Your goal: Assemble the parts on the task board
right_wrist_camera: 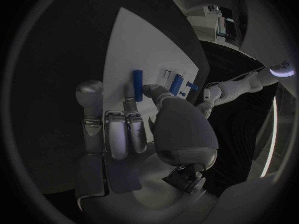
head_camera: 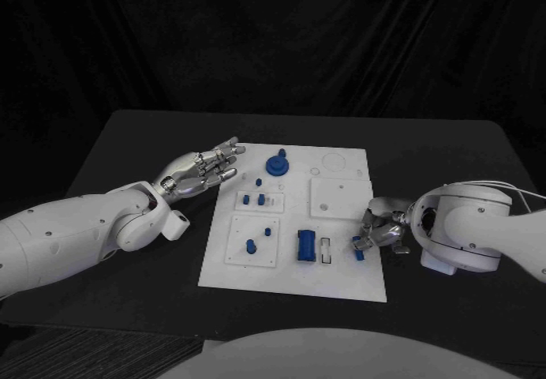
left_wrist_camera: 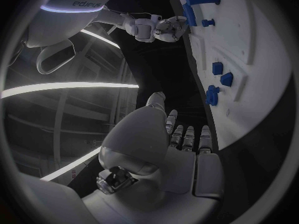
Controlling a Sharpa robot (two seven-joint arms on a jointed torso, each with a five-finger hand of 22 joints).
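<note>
A white task board (head_camera: 342, 276) lies at the centre of a black desk (head_camera: 455, 150), carrying blue parts: a round knobbed part (head_camera: 277, 165) toward 12 o'clock, small pegs (head_camera: 259, 198) left of centre, and a blue rectangular block (head_camera: 306, 245) toward 6 o'clock beside a narrow slot. The left robot hand (head_camera: 203, 170) hovers at the board's 10 o'clock edge, fingers spread and released, holding nothing. The right robot hand (head_camera: 379, 230) sits at the board's 4 o'clock edge, its fingers pinching a small blue part (head_camera: 358, 245) just above the board.
</note>
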